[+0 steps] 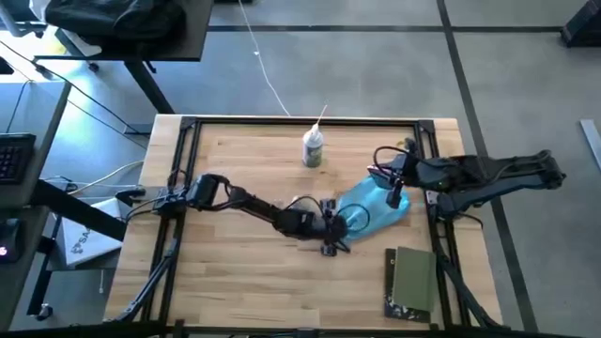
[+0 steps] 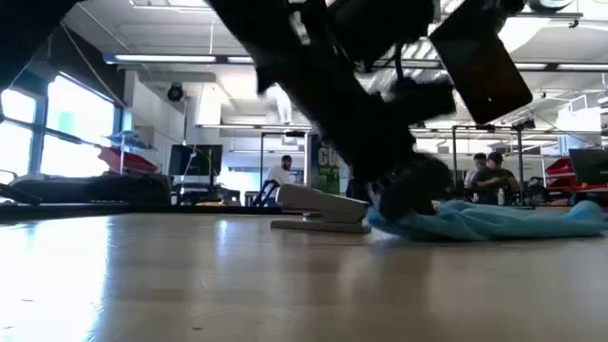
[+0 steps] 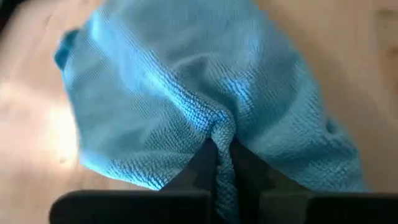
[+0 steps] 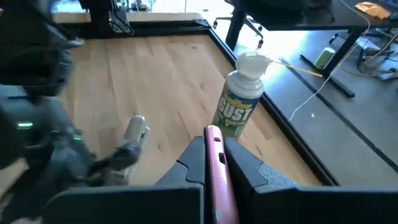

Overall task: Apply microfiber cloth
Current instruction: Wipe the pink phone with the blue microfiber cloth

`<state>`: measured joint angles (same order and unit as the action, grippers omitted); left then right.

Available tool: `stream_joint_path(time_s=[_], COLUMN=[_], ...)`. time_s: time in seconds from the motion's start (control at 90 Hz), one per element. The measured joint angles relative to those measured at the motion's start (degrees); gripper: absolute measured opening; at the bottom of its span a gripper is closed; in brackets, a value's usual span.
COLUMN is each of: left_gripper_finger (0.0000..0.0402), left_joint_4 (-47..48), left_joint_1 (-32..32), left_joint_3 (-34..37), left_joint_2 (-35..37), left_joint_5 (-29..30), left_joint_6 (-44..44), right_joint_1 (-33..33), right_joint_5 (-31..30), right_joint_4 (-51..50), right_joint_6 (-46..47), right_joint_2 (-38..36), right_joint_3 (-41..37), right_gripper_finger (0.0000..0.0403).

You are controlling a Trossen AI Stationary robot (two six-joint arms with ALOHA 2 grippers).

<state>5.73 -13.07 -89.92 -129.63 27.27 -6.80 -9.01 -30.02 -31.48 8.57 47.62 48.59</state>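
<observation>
Two dark arms meet over the pale wooden surface. Left end effector, fingers pressed together, pinches a raised fold of the soft turquoise microfiber cloth, which lies right of centre. Right end effector hovers at the cloth's far edge, fingers clamped on a thin red object, near the white-capped duster can. A dark olive-green book lies near the front right corner.

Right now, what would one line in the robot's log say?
left claw: shut on microfiber cloth, mid-table | right claw: shut on thin red item, over cloth's far edge | spray can: upright, untouched
</observation>
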Motion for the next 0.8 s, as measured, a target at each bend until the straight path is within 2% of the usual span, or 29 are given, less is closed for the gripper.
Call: stream_joint_path(time_s=[0.111, 0.256, 0.4, 0.489, 0.578, 0.667, 0.733, 0.8], left_gripper_finger=[0.0002, 0.0001, 0.0, 0.0, 0.0, 0.0, 0.0, 0.0], left_joint_4=[2.48, 10.33, 26.37, 36.34, 42.13, 41.76, 36.8, 30.41], left_joint_1=[-2.31, -5.62, -9.55, -12.51, -15.56, -17.69, -18.25, -17.65], left_joint_3=[-0.14, -0.12, 0.24, 1.06, 1.29, 1.17, 1.17, 1.17], left_joint_2=[4.12, 9.28, 15.9, 19.81, 24.57, 28.79, 30.25, 30.32], left_joint_5=[2.83, 11.95, 20.45, 23.67, 23.84, 19.19, 17.1, 17.32], left_joint_6=[-0.92, -0.17, 7.91, 15.62, 22.6, 25.5, 23.25, 16.72], right_joint_1=[-0.03, -0.03, -1.1, -2.11, -2.9, -3.83, -4.54, -4.99], right_joint_5=[0.74, 4.08, 6.37, 6.26, 5.68, 3.04, 0.06, -3.06], right_joint_4=[9.92, 24.7, 41.39, 46.96, 48.86, 49.89, 51.31, 54.32], right_joint_6=[3.65, 9.81, 15.02, 16.58, 17.1, 16.97, 16.88, 16.88], right_joint_2=[0.01, 0.35, 1.18, 1.61, 1.9, 2.54, 3.15, 4.65], right_joint_3=[-5.62, -14.61, -23.74, -27.4, -28.71, -28.92, -28.92, -28.91], right_gripper_finger=[0.0003, 0.0003, 0.0003, 0.0003, 0.0003, 0.0003, 0.0003, 0.0003])
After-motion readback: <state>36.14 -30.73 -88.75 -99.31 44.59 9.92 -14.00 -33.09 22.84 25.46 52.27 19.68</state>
